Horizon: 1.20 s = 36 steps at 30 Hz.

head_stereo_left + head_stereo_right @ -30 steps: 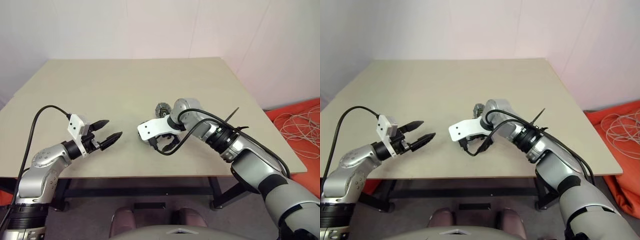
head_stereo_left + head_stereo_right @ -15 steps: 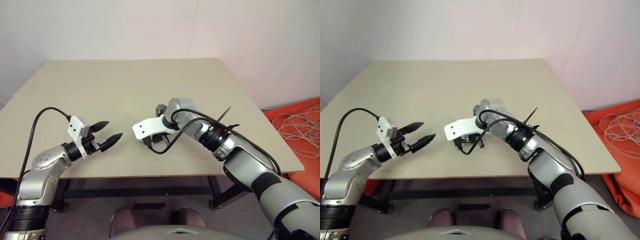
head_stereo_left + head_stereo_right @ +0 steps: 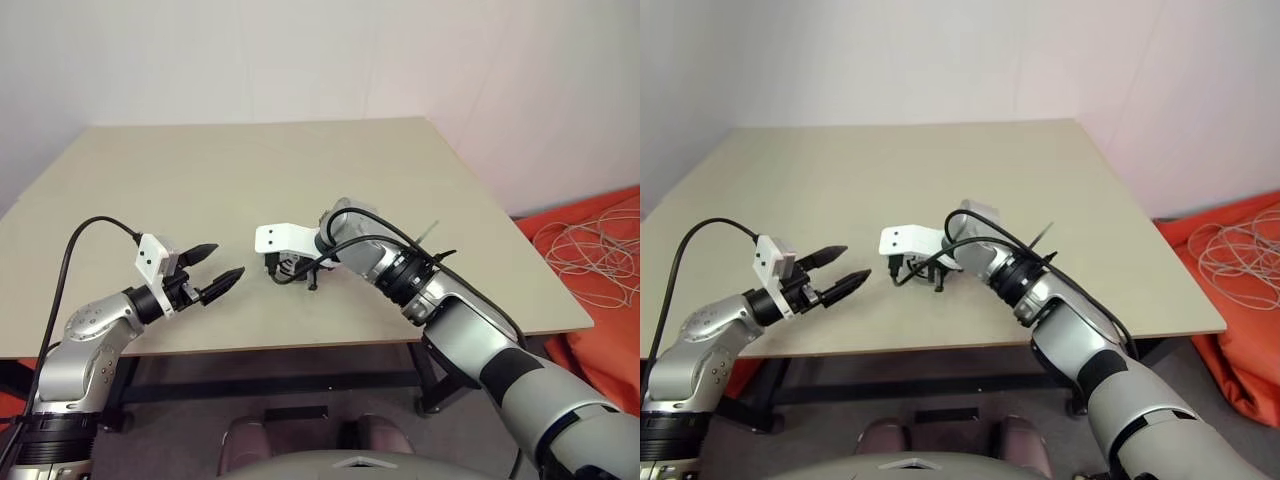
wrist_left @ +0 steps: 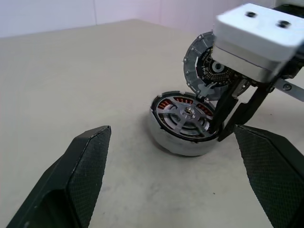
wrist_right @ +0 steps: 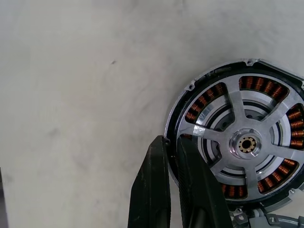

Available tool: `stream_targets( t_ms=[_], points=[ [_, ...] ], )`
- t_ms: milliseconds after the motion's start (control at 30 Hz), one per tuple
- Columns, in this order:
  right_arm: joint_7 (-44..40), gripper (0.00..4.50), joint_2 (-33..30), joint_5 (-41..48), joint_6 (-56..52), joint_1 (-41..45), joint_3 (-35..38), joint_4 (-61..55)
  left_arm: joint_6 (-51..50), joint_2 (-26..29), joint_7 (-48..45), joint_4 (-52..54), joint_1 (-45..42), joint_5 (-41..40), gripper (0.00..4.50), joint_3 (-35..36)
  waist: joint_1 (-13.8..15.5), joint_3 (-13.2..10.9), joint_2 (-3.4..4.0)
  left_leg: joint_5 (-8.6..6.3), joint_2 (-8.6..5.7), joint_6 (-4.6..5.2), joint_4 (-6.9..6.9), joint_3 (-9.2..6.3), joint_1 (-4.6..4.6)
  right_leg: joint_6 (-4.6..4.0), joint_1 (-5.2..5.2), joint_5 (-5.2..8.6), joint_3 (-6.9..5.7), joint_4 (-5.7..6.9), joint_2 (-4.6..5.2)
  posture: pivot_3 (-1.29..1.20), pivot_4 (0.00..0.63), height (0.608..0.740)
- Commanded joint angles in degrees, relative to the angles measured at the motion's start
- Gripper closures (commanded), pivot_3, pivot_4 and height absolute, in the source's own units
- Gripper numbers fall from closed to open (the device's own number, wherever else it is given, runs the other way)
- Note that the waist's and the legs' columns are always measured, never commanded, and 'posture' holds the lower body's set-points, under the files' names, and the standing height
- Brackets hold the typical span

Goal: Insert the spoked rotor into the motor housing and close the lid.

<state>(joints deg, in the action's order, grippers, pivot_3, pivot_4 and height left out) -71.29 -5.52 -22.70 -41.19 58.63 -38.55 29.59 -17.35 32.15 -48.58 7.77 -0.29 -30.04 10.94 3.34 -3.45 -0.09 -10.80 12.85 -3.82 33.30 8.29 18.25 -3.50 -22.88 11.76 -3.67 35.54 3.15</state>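
The motor housing (image 4: 173,145) lies flat on the table, its copper windings showing around the rim. The spoked rotor (image 5: 247,142) sits inside it, silver spokes up. Behind the housing the lid (image 4: 202,59) stands tilted on its edge, its dark segmented face showing. My right gripper (image 5: 171,138) points steeply down and is shut on the housing's rim, one finger inside and one outside. To the left of the housing and clear of it, my left gripper (image 3: 228,259) hovers level and open, holding nothing.
The beige table (image 3: 250,170) is bare apart from these parts, and its front edge runs just below both grippers. An orange sheet with white cables (image 3: 590,245) lies on the floor to the right.
My right gripper has gone from open to shut. Its wrist rolled and it shifted a little to the left, onto the housing's rim. The left arm has stayed still.
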Motion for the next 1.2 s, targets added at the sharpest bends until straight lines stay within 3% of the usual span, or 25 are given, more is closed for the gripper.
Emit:
stream_targets(
  t_ms=[33, 267, 367, 400, 767, 867, 967, 1200],
  points=[
    [2.0, 4.48, 2.4, 2.8, -3.2, 4.0, 3.8, 1.3, 0.6, 0.0, 0.3, 1.6, -1.3, 0.0, 0.1, 0.3, -0.2, 0.0, 0.03, 0.0, 0.0, 0.0, 0.0, 0.0, 0.0, 0.0, -0.02, 0.0, 0.0, -0.01, 0.0, 0.0, 0.0, 0.74],
    [-0.3, 4.48, 3.8, 7.4, -4.7, 6.3, 4.8, 3.5, 0.1, 0.2, 0.6, 2.0, -1.7, -0.1, 0.1, 0.2, -0.2, -0.1, 0.06, -0.03, -0.04, -0.04, -0.07, 0.03, 0.14, -0.1, -0.14, -0.06, 0.06, 0.05, 0.02, 0.0, 0.0, 0.74],
    [-0.1, 4.48, 3.6, 8.6, -6.1, 7.4, 4.9, 3.6, -0.1, 0.3, 0.7, 2.1, -2.0, -0.2, 0.1, 0.3, -0.2, -0.1, 0.05, -0.24, -0.02, -0.17, -0.1, 0.03, 0.64, -0.63, -0.48, -0.37, 0.05, 0.18, 0.01, 0.0, 0.0, 0.74],
    [0.0, 3.85, 3.3, 8.6, -5.9, 7.5, 4.5, 3.2, -0.2, 0.3, 0.7, 2.1, -2.0, -0.2, 0.1, 0.3, -0.2, -0.1, 0.07, -0.32, 0.0, -0.22, -0.12, 0.03, 0.74, -0.71, -0.52, -0.41, 0.05, 0.2, -0.01, 0.0, 0.0, 0.74],
    [-4.0, 0.14, -0.6, 14.1, -16.8, 10.3, 3.5, -13.3, -0.3, 0.3, 0.7, 1.9, -2.5, -0.1, 0.1, 0.2, 0.3, -0.1, 0.08, -0.54, 0.07, -0.44, -0.14, 0.03, 0.86, -0.85, -0.62, -0.26, 0.04, 0.08, -0.12, 0.0, 0.0, 0.74],
    [-4.5, 0.03, -2.4, 16.6, -16.6, 11.5, 4.8, -19.4, -0.5, 0.3, 0.7, 1.8, -2.7, -0.1, 0.1, 0.1, 0.8, -0.1, 0.08, -0.55, 0.1, -0.43, -0.15, 0.03, 0.76, -0.5, -0.6, -0.06, 0.05, 0.13, -0.14, 0.0, 0.0, 0.74],
    [-2.0, 0.03, -2.0, 22.1, -10.9, 13.3, 13.9, -23.0, -0.8, 0.4, 0.8, 2.2, -2.8, -0.3, 0.1, 0.1, 1.0, -0.1, 0.06, -0.55, 0.09, -0.44, -0.12, 0.03, 0.72, -0.47, -0.54, -0.05, 0.06, 0.14, -0.14, 0.0, 0.0, 0.74],
    [11.0, 0.03, -6.6, 24.3, 6.0, 17.6, 27.4, -6.0, -1.0, 0.8, 0.9, 2.7, -2.7, -0.3, 0.1, 0.7, 1.2, 0.0, -0.05, -0.54, 0.06, -0.44, -0.03, 0.03, 0.54, -0.45, -0.37, -0.04, 0.09, 0.13, -0.11, 0.0, 0.0, 0.74]
  ],
)
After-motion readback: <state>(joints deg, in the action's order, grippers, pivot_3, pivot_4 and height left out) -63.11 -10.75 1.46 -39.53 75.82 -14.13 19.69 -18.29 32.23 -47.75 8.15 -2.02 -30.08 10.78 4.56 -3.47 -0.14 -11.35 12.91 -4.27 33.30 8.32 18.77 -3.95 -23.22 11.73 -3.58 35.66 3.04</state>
